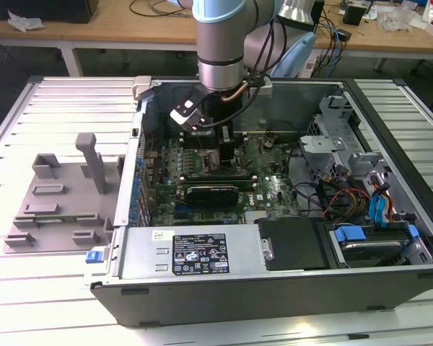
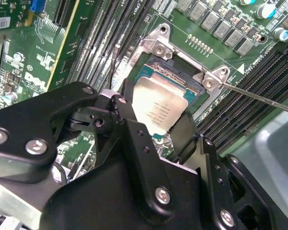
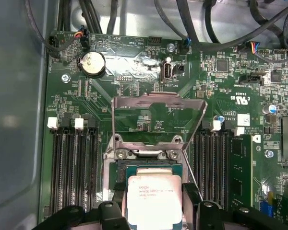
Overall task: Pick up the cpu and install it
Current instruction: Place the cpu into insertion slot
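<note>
While the claw (image 2: 154, 122) is pinching the cpu (image 2: 159, 103) just above the open socket (image 2: 169, 67), any tilt is likely risking crooked seating.

An open computer case (image 1: 289, 288) is lying on a slatted surface (image 1: 43, 303), a grey tray (image 1: 58, 209) sitting beside it; a coin battery (image 3: 93, 64) is gleaming on its motherboard (image 3: 221, 96).

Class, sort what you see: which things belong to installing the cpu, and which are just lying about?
Job: silver square cpu chip; black gripper clamping it; open metal-framed socket.
Lying about: grey plastic tray; round silver coin battery; blue-handled drive bay.
</note>
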`<state>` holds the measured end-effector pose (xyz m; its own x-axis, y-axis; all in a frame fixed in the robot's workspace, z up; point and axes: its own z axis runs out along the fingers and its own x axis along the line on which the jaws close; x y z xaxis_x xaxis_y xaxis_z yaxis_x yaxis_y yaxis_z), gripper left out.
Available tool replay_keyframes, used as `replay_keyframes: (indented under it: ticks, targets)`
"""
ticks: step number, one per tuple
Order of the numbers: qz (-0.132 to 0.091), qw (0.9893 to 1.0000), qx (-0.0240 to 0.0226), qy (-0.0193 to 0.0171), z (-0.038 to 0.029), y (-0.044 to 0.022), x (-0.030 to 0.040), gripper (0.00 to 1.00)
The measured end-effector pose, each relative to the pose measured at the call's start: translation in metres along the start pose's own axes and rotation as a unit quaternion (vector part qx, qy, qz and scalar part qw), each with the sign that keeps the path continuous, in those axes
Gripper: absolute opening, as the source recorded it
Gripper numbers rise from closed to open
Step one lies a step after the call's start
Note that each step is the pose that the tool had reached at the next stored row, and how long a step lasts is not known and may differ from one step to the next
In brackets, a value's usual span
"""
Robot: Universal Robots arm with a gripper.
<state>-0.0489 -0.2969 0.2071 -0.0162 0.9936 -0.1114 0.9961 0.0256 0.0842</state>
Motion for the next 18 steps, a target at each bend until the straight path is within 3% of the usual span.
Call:
replay_keyframes:
  ticks: [11,18]
  targets:
    - [0.004,1.0,0.0006,0.0006,0.0075,-0.0018,0.0011,0.55]
    - [0.008,1.0,0.0009,0.0041,0.0094,-0.0019,0.002,0.55]
